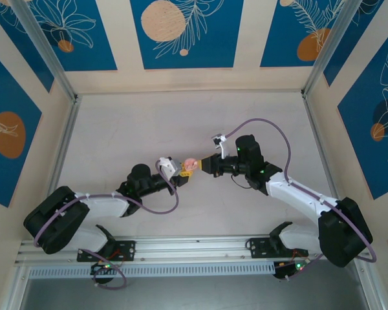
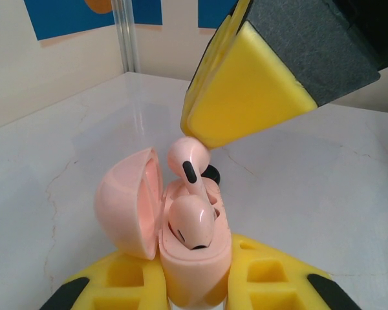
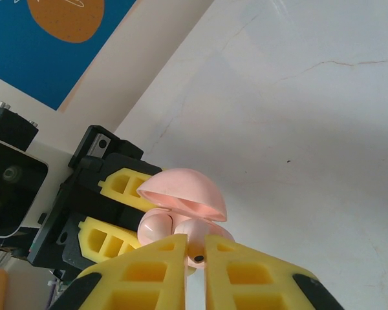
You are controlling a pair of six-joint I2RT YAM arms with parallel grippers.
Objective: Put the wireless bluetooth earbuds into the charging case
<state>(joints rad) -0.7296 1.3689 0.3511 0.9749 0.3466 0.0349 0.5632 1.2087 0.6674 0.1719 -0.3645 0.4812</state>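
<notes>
In the left wrist view, the pale pink charging case [image 2: 194, 258] stands upright with its lid [image 2: 126, 200] swung open to the left. My left gripper [image 2: 194, 281] is shut on its base. One pink earbud [image 2: 191, 223] sits in the near slot. A second pink earbud [image 2: 189, 161] is tilted over the far slot with its stem down in it. My right gripper [image 3: 195, 258] is shut on that earbud [image 3: 199, 248] from above, just under the lid [image 3: 181, 192]. In the top view both grippers [image 1: 179, 174] [image 1: 204, 164] meet at the case [image 1: 189, 166] mid-table.
The white marble-patterned table [image 1: 181, 123] lies around the grippers, walled by blue and cream panels [image 1: 181, 32] and metal posts. A small dark thing [image 2: 213, 173] peeks out behind the case, too hidden to identify. A rail [image 1: 194, 244] runs along the near edge.
</notes>
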